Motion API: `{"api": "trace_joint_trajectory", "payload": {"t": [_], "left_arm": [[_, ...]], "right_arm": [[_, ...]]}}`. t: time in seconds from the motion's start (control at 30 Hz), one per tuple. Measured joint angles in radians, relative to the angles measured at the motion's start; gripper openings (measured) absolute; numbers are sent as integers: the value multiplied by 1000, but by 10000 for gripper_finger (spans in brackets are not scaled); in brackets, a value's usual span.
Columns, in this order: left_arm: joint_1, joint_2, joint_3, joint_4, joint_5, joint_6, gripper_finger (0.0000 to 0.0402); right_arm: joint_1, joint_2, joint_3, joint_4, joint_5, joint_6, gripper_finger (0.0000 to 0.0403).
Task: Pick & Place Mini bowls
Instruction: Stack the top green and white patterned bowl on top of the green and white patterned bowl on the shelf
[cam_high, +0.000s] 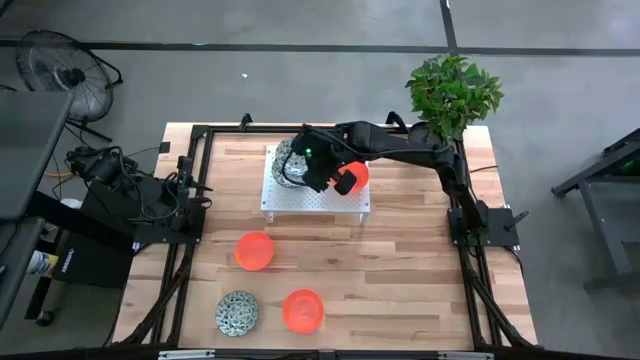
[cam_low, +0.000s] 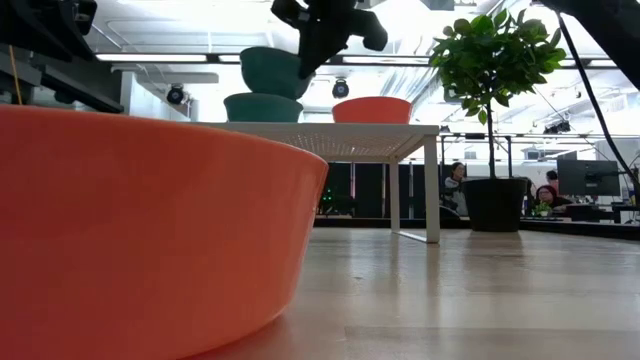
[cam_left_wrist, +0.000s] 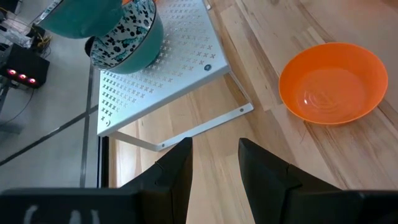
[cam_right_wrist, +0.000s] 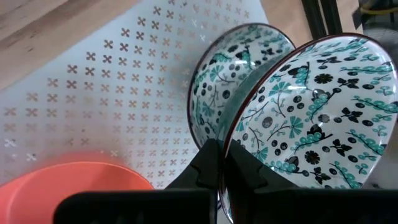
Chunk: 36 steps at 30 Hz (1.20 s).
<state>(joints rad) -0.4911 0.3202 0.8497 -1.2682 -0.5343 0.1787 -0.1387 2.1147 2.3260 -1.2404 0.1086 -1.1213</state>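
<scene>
At upper centre, the right pincer (cam_right_wrist: 219, 163) pinches a speckled green-and-white bowl (cam_right_wrist: 314, 112) by its rim above its twin (cam_right_wrist: 239, 81) on the white perforated stand (cam_high: 315, 200); lowering level should nest them cleanly.

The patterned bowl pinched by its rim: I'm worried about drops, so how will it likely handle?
The right gripper is shut on the patterned bowl, held by its thin rim and tilted, so it may swivel. Its glossy surface looks slippery. It seems rigid, perhaps chippable against the second patterned bowl on the white rack.
</scene>
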Motion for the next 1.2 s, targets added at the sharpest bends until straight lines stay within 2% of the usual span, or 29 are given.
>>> {"api": "trace_joint_trajectory", "payload": {"t": [0.23,0.53,1.2], "left_arm": [[0,0,0,0,0,0,124],[0,-1,0,-1,-1,0,124],[0,0,0,-1,-1,0,124]], "right_arm": [[2,0,-15,37,-65,-102,1],[2,44,-20,31,-36,-167,1],[5,54,-21,57,-38,-128,5]]}}
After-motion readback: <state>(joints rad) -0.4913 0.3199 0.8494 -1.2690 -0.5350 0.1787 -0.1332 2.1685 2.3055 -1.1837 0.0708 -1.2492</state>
